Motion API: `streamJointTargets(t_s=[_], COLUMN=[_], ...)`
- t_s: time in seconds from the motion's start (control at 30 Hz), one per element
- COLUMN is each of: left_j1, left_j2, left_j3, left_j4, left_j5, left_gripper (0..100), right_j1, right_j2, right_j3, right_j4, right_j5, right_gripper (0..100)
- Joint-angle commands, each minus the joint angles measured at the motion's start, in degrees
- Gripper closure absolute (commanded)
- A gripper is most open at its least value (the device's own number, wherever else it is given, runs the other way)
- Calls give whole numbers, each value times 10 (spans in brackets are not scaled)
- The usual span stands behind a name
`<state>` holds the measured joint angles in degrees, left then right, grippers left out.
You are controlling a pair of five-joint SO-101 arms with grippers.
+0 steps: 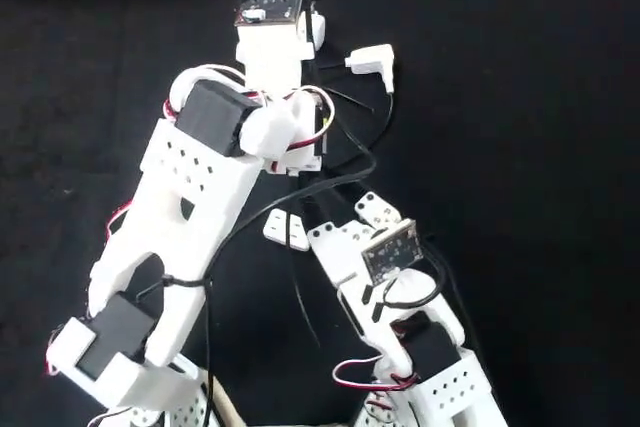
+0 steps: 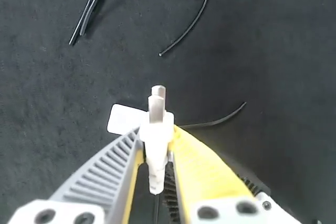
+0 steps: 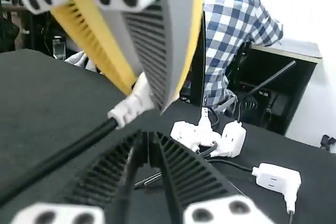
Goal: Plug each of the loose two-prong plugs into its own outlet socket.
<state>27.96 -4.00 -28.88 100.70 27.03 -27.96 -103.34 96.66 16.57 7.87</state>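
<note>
Table: covered in black cloth.
Desk: dark, pale top, beyond the table's far edge.
Wall: white, behind the desk.

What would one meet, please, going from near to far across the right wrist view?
right claw → left claw holding a plug → single white socket block → cluster of white socket blocks

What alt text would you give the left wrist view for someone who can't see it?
A claw grips a white two-prong plug, its prongs pointing away over a black table. Loose black cables lie beyond.
</note>
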Motion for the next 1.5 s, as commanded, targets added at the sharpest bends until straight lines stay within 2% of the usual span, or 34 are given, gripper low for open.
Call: streamJointTargets(t_s=[0.0, 0.23, 0.5, 0.63, 0.73, 0.83, 0.93, 1.13, 1.23, 1.33, 1.47], left_j1=[1, 2, -5, -9, -11, -23, -22, 34, 28, 27, 26], left_j2=[-19, -18, -19, -21, -25, -25, -20, -25, -25, -25, -25], left_j3=[-2, -2, 39, 34, 9, -22, -40, -47, -57, -57, -57], left_j4=[-8, -12, -37, -38, -33, -31, -16, -4, -1, 0, 0], left_j5=[8, 7, 7, 9, 9, 10, 11, 11, 11, 11, 11], left_gripper=[970, 970, 970, 970, 970, 970, 970, 970, 970, 970, 970], right_j1=[-7, 7, 4, 11, 29, 26, -5, -61, -60, -57, -22], right_j2=[-62, -59, -60, -58, -57, -57, -62, -63, -63, -63, -63], right_j3=[-16, -60, -145, -150, -98, -56, -39, -18, -18, -18, -22], right_j4=[-13, 2, 128, 140, 137, 134, 109, 11, -5, -5, -10], right_j5=[-8, -83, -150, -145, -94, -81, -82, -105, -91, -43, -27], right_gripper=[986, 985, 985, 985, 986, 986, 986, 986, 986, 986, 986])
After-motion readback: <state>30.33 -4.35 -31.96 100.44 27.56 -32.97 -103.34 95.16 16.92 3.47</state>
